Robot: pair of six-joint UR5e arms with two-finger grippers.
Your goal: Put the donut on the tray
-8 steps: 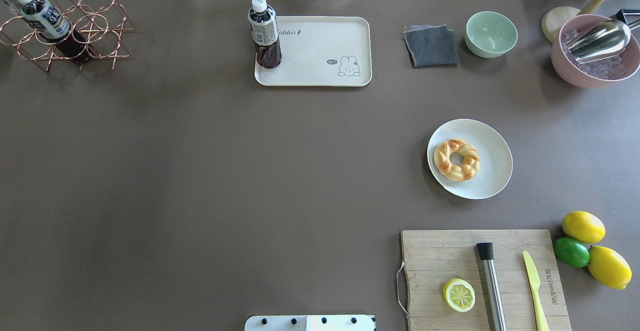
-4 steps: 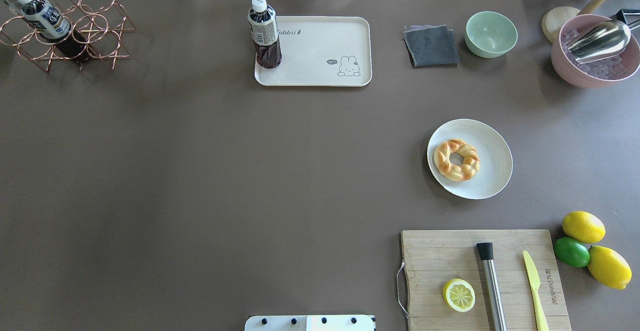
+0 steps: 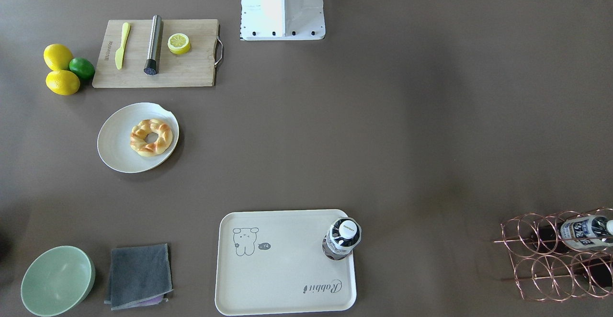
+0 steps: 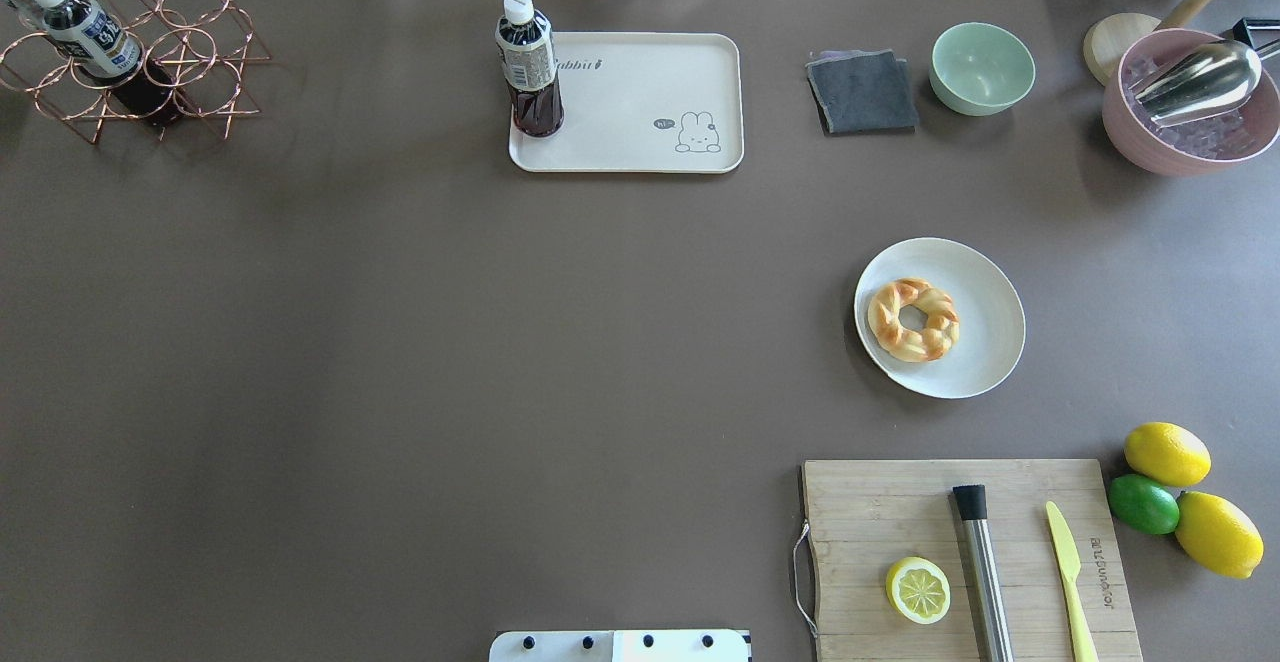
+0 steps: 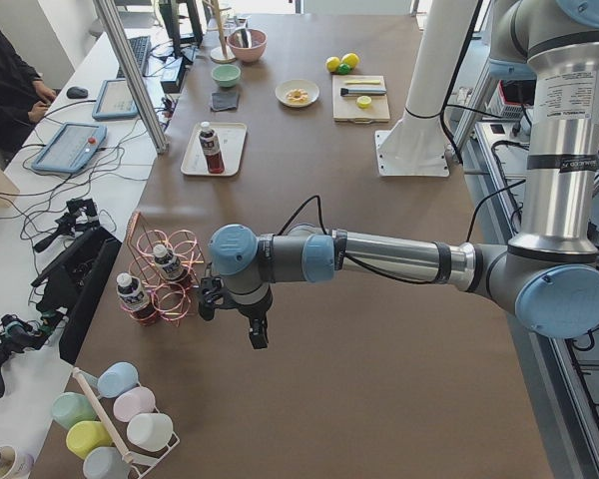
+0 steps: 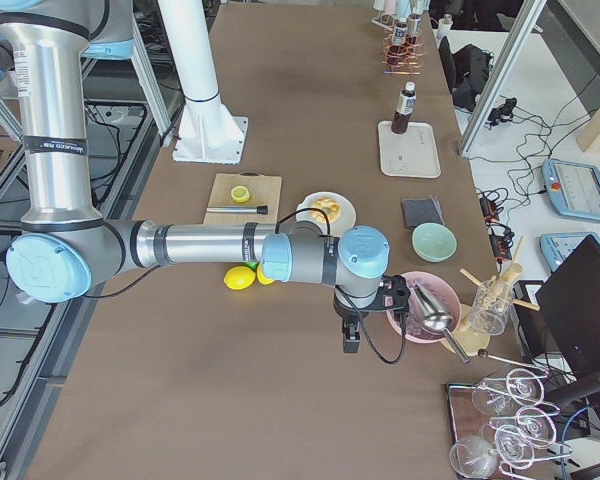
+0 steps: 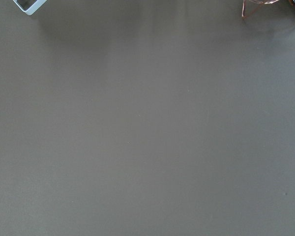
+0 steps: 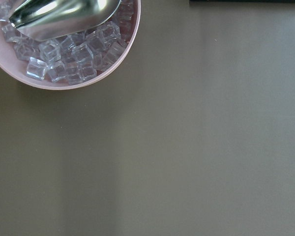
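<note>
The golden twisted donut (image 4: pixel 913 319) lies on a round off-white plate (image 4: pixel 985 287) at the table's right middle; it also shows in the front-facing view (image 3: pixel 151 136). The cream tray (image 4: pixel 650 92) with the grey drawing sits at the far middle, and also shows in the front-facing view (image 3: pixel 282 283). My left gripper (image 5: pixel 257 336) shows only in the exterior left view, over the table's left part near the wire rack. My right gripper (image 6: pixel 350 344) shows only in the exterior right view, beside the pink bowl. I cannot tell whether either is open or shut.
A dark drink bottle (image 4: pixel 528 67) stands on the tray's left end. Around are a grey cloth (image 4: pixel 862 92), a green bowl (image 4: pixel 982 68), a pink bowl of ice with a scoop (image 4: pixel 1190 102), a copper wire rack (image 4: pixel 130 57), and a cutting board (image 4: pixel 970 557) with a lemon half, a muddler and a knife.
</note>
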